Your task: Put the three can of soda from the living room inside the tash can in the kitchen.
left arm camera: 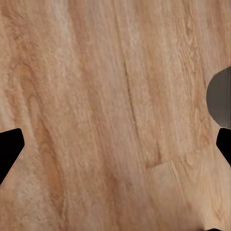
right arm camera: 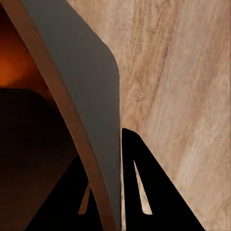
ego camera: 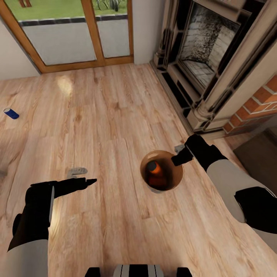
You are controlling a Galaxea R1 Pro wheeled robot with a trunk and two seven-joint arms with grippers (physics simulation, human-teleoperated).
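The trash can [ego camera: 175, 184] stands on the wooden floor, round and brown inside, with an orange soda can [ego camera: 154, 168] lying in it. My right gripper [ego camera: 179, 157] is shut on the can's right rim. In the right wrist view its grey wall [right arm camera: 91, 96] runs between the two dark fingers [right arm camera: 144, 192]. A blue soda can [ego camera: 10, 113] lies on the floor at the far left. My left gripper [ego camera: 90, 181] hovers low over bare floor left of the bin, open and holding nothing, its fingertips [left arm camera: 9, 149] wide apart.
The trash can's rounded grey edge [left arm camera: 220, 101] shows in the left wrist view. A stone fireplace [ego camera: 207, 57] and brick wall [ego camera: 261, 104] close off the right side. Glass doors [ego camera: 73, 34] are ahead.
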